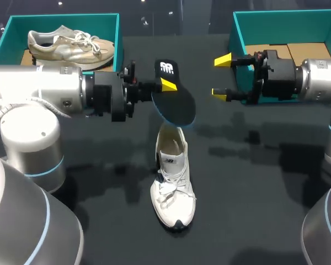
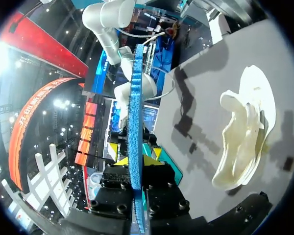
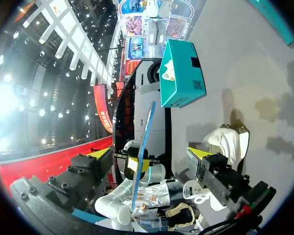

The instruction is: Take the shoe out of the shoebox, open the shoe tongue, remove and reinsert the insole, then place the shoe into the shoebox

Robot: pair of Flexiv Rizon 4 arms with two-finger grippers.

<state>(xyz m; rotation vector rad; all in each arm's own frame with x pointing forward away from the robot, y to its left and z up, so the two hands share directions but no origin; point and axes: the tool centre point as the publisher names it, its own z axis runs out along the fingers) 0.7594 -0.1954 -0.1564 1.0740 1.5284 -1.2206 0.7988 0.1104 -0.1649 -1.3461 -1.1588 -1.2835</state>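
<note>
A white shoe (image 1: 174, 185) lies on the black table, toe toward the front edge, with its tongue pulled up. Above its heel hangs the dark blue insole (image 1: 175, 99), and my left gripper (image 1: 166, 84) is shut on the middle part of it. In the left wrist view the insole (image 2: 135, 117) stands edge-on between the yellow tips of that gripper (image 2: 136, 159), with the shoe (image 2: 245, 132) off to one side. My right gripper (image 1: 222, 77) is open to the right of the insole, not touching it. In its own view the right gripper (image 3: 151, 154) has fingers spread wide, with the insole (image 3: 146, 139) ahead of them.
A teal shoebox (image 1: 5, 33) at the back left holds a beige shoe (image 1: 71, 47). A second teal shoebox (image 1: 240, 27) at the back right, behind my right gripper, holds cardboard inserts (image 1: 309, 51). The left box (image 3: 181, 73) also shows in the right wrist view.
</note>
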